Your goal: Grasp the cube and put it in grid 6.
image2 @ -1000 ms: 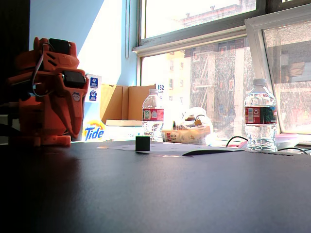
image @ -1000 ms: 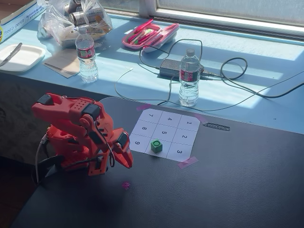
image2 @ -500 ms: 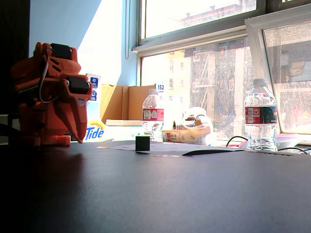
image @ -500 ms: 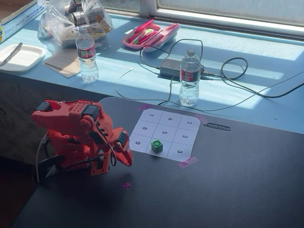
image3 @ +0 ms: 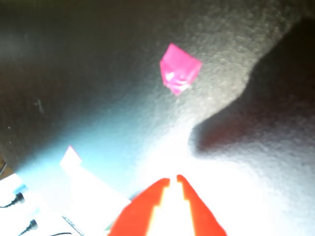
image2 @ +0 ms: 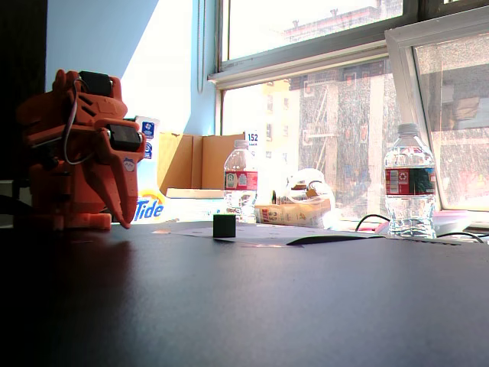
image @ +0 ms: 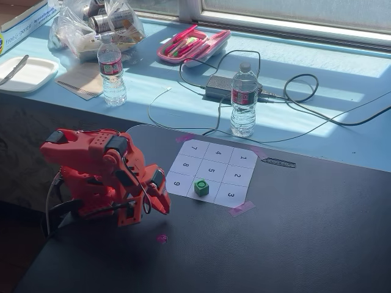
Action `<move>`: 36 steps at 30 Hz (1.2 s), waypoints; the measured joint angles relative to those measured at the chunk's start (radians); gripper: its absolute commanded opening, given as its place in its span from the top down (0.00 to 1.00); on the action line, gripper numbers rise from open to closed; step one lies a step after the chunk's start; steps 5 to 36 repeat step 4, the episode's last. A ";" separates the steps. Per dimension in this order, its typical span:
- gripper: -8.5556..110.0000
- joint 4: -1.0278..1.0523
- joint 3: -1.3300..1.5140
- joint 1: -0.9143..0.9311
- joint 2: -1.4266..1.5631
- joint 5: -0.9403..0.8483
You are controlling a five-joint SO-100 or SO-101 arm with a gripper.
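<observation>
Cube [image: 201, 187] sat on the paper grid [image: 211, 173], in the bottom-middle cell between 9 and 3, just under the 5. It covered that cell's digit, so the 6 [image: 206, 193] wasn't readable; going by the other numbers, that was cell 6. The high fixed view showed the green colour and the ring mark on top. The low fixed view only gave a dark backlit block [image2: 224, 225] resting flat on the sheet, with no colour or mark visible. The grid numbers were also unreadable from that low angle.

Pincer [image: 164, 204] was clenched: in the wrist view the two red tips [image3: 173, 182] nearly met, with only a thin sliver between them. It held nothing and touched nothing. It hung just above the dark table [image: 293, 244], well apart from the cube, to the left of the grid in the high view. The arm [image2: 76, 145] was folded down on itself.

The wrist view showed neither cube nor cell, just a pink tape scrap [image3: 179, 69] on the table ahead of the tips and one white paper corner at lower left. That frame was blown out by glare around the tips and blurred. In the high view the scrap [image: 161, 238] lay below the pincer.
</observation>
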 measured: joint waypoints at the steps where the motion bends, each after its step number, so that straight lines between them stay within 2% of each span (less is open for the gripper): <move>1: 0.93 0.000 0.000 -0.002 0.000 0.000; 36: 0.93 0.000 0.000 -0.003 0.000 0.000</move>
